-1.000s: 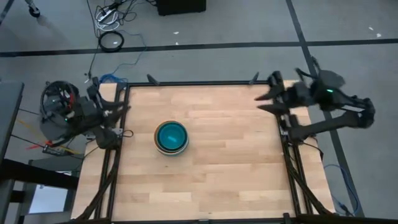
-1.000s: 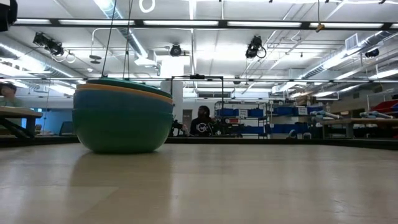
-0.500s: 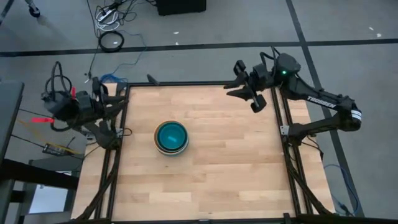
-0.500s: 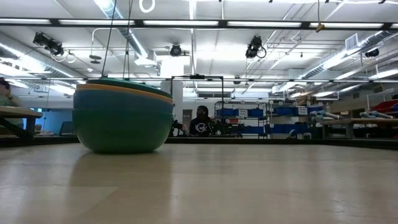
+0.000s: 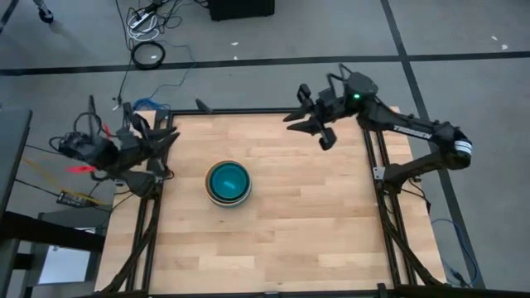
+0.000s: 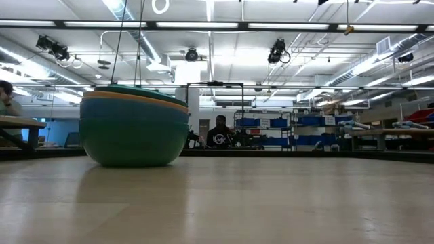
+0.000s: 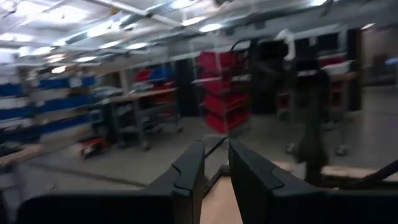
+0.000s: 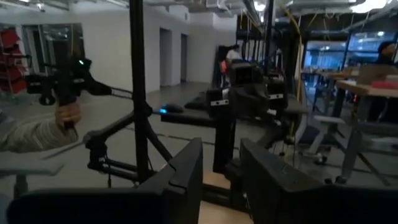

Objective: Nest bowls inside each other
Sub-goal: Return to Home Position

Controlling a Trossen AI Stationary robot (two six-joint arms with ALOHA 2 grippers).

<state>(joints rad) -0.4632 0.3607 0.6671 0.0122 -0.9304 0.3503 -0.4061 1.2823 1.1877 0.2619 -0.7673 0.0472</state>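
The bowls (image 5: 228, 182) stand as one nested stack left of the table's middle, its base resting on the wood. From above the inside shows teal with a pale rim. In the low view the stack (image 6: 133, 129) has a teal outer wall with blue, orange and dark green rims above it. My left gripper (image 5: 168, 137) hovers open at the table's left edge, pointing level over the table, away from the stack. My right gripper (image 5: 295, 117) hovers open over the far edge, right of the stack. Its wrist view (image 8: 222, 168) shows nothing between the fingers.
Dark frame rails (image 5: 377, 178) run along the table's left, right and far edges. Bare wood (image 5: 315, 223) lies right of and in front of the stack. A person's hand holding a device (image 8: 62, 112) shows beyond the table. People sit in the room behind (image 6: 220, 132).
My right gripper has swung from beyond the table's far right corner toward the left along the far edge. My left arm has shifted and sunk at the left edge, its gripper turning toward the far side. The stack of bowls has not moved.
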